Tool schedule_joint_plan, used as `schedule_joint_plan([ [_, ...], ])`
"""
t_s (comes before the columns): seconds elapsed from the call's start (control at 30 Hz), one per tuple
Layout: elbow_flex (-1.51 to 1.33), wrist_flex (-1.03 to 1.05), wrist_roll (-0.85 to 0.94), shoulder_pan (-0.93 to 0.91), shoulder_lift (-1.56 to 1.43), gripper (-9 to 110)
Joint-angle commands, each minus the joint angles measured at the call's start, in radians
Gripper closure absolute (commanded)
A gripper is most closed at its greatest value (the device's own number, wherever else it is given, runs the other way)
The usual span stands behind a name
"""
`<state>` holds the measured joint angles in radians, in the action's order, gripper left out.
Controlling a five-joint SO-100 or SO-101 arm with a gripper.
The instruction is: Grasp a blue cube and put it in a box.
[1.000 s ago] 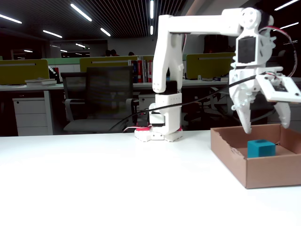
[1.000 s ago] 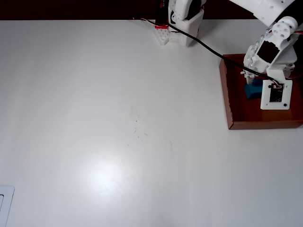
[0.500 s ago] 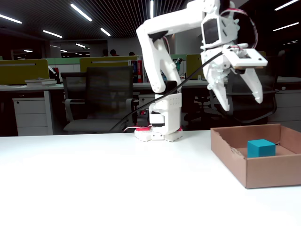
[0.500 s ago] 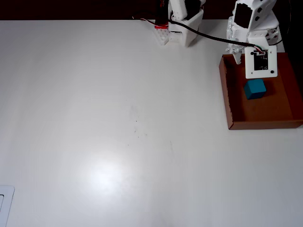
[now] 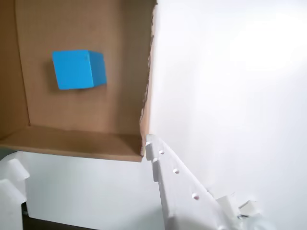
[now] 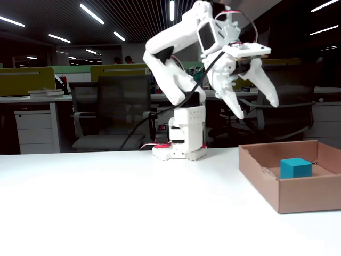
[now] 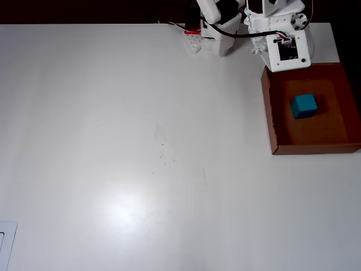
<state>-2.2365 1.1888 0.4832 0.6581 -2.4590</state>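
Note:
The blue cube [image 5: 76, 69] lies on the floor of the brown cardboard box [image 5: 72, 143], apart from its walls. In the fixed view the cube [image 6: 295, 168] sits inside the box [image 6: 303, 194] at the right of the white table. My gripper [image 6: 257, 108] hangs open and empty well above the box's far left corner, fingers pointing down. In the wrist view its two white fingers are by the box's far wall, and the gripper [image 5: 81, 163] holds nothing. The overhead view shows the cube [image 7: 304, 105] in the box [image 7: 269, 113], with my gripper [image 7: 286, 53] over the box's far edge.
The arm's base [image 6: 181, 144] stands at the table's back edge, left of the box. The box's left wall has a ragged torn edge [image 5: 147, 86]. Office chairs [image 6: 122, 112] and desks stand behind the table. A white object [image 7: 5, 243] lies at the overhead view's bottom left corner.

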Motion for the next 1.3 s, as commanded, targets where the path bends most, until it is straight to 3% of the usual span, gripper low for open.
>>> schedule_joint_plan([
  [0.0, -0.054, -0.029, 0.014, -0.014, -0.084, 71],
  [0.8, -0.629, -0.100, 0.048, -0.074, -0.769, 73],
  [1.27, -0.733, -0.272, 0.037, -0.049, -0.778, 74],
])
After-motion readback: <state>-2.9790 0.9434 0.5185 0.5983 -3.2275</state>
